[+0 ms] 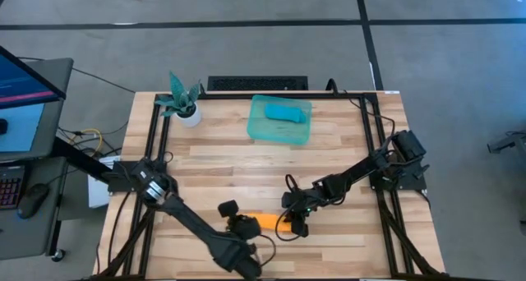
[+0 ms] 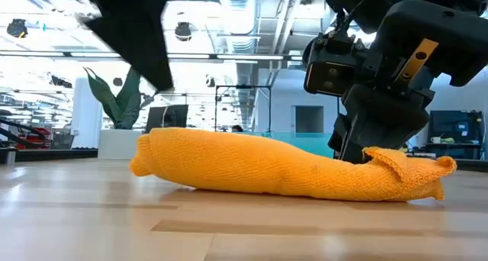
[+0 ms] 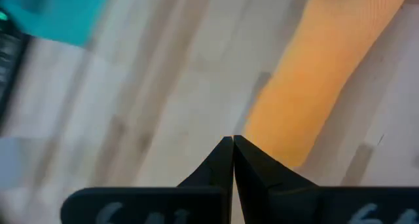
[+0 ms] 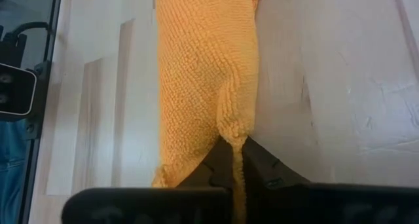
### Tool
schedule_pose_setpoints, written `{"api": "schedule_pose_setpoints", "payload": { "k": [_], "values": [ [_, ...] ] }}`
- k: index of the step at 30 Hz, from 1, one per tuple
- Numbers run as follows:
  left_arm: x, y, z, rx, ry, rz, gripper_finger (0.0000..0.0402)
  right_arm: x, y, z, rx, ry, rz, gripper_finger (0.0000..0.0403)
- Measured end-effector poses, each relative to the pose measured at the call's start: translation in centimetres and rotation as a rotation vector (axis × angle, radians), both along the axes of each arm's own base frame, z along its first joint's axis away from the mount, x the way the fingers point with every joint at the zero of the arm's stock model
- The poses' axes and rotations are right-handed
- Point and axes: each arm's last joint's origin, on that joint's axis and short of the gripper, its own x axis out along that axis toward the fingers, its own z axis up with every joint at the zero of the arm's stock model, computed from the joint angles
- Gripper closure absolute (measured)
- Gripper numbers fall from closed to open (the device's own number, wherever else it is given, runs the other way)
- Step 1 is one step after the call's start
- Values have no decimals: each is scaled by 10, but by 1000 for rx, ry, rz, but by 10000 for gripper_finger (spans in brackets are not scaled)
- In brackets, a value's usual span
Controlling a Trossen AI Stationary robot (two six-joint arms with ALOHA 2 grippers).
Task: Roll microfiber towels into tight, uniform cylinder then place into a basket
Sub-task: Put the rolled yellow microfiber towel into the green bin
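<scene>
At the near edge of the worktop (image 1: 345, 162), about six o'clock in the high view, the orange towel (image 2: 274, 168) lies rolled into a long, fairly even cylinder, though one end is still loose and rumpled. The right hand (image 1: 294, 225) is at that end, its fingers pinched onto a fold of the cloth, as the right wrist view shows (image 4: 232, 142). The left hand (image 3: 233, 140) sits just beside the roll's other end, toward seven o'clock; its fingers are pressed together on nothing, the towel lying just off their tips.

Farther back, near twelve o'clock, the basket (image 1: 256, 131) already holds the turquoise towel (image 1: 286, 111), rolled up. A small potted plant (image 1: 182, 103) stands at about ten o'clock.

Judging from this, roughly half the job is finished: one towel is stowed, while the orange one seems rolled but wants tidying and carrying across to the basket.
</scene>
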Motion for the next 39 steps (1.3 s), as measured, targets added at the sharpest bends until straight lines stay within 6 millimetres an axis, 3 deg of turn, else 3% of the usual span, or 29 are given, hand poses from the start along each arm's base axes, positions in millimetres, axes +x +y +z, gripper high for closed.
{"api": "schedule_pose_setpoints", "payload": {
  "k": [7, 12, 16, 20, 24, 26, 29, 33, 39],
  "values": [
    [-41, 7, 72, 6, -73, -16, 398, 0, 0, 0, 2, 1, 2, 380],
    [-63, 26, 102, 35, -185, -26, 398, 0, 0, 0, 3, 1, 2, 384],
    [-74, 46, 87, -13, -266, 55, 401, 0, 0, 0, 6, 2, 5, 372],
    [-76, 58, 42, -187, -322, 54, 401, 0, 0, 0, 4, 0, 13, 377],
    [-65, 62, 4, -431, -418, -87, 401, 0, 0, 0, 6, 0, 15, 383],
    [-58, 62, -5, -518, -473, -196, 401, 0, 0, 0, 7, -1, 15, 380],
    [-47, 64, -8, -599, -586, -341, 401, 0, 0, 0, 7, -2, 15, 373],
    [-39, 67, -2, -567, -660, -456, 401, 0, 0, 0, 8, -2, 16, 376],
    [-35, 72, -1, -524, -661, -499, 400, 0, 0, 0, 8, -2, 16, 379]
  ]
}}
